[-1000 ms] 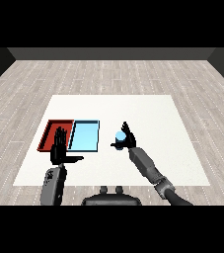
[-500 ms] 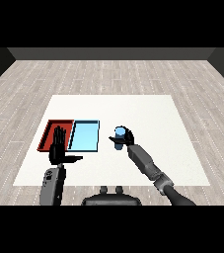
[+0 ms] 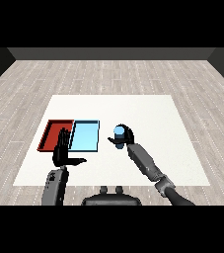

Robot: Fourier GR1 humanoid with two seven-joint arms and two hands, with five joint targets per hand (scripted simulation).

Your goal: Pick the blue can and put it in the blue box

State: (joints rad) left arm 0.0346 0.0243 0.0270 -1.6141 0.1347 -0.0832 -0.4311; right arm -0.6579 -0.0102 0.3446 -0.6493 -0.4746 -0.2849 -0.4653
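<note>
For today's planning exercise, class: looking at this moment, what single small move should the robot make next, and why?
Probably lift the small blue cylindrical can a little and begin carrying it left. The right robot hand is curled round it, and the flat light blue tray lies just to its left, with nothing in it. The left robot hand is open near the trays.

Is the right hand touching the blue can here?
Touching. In the head view the right hand curls round the blue can, right of the light blue tray.

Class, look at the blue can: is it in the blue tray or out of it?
Out. The blue can sits in the right hand, right of the light blue tray, apart from its rim.
</note>
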